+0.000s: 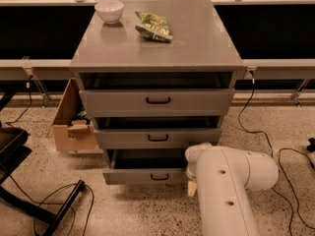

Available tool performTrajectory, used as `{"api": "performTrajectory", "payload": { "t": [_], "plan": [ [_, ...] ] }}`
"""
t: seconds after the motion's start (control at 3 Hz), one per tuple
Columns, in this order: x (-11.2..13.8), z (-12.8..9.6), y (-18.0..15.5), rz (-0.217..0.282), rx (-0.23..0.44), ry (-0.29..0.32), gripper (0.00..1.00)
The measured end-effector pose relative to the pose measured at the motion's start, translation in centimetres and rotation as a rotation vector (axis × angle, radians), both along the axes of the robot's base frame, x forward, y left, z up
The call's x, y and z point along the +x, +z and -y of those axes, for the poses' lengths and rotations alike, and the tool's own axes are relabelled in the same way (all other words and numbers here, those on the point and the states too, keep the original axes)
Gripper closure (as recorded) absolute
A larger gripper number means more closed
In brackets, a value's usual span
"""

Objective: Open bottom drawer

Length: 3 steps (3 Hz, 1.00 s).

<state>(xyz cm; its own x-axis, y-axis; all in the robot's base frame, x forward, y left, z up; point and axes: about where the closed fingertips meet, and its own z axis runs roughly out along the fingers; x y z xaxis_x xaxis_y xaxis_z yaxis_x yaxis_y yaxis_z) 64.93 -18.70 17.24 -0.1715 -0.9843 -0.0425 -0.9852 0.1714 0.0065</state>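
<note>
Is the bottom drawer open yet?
Open, partly. The bottom drawer front sits forward of the drawers above, its dark inside showing. The gripper is at its right end, behind the arm.

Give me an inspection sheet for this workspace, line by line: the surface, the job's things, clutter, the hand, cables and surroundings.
Surface: grey cabinet top, carrying a white bowl and a green snack bag.
Job's things: bottom drawer pulled partway out, with a dark gap showing above its front panel.
Clutter: open cardboard box on the floor left of the cabinet.
Hand: the hand is low at the right end of the bottom drawer's front, mostly hidden behind the white arm.
Cables: black cables across the floor on the right, more at lower left.
Surroundings: speckled floor, black stand at left.
</note>
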Motion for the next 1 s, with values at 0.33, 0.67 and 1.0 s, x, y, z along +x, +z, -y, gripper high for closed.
{"api": "performTrajectory", "payload": {
  "t": [0.33,0.67,1.0],
  "plan": [
    [-2.7,1.1,-0.3,-0.053,-0.007,-0.018,0.42],
    [-6.3,1.8,-0.1,-0.117,-0.024,-0.030,0.65],
    [-7.1,2.1,0.0,-0.135,-0.031,-0.032,0.94]
  ]
}}
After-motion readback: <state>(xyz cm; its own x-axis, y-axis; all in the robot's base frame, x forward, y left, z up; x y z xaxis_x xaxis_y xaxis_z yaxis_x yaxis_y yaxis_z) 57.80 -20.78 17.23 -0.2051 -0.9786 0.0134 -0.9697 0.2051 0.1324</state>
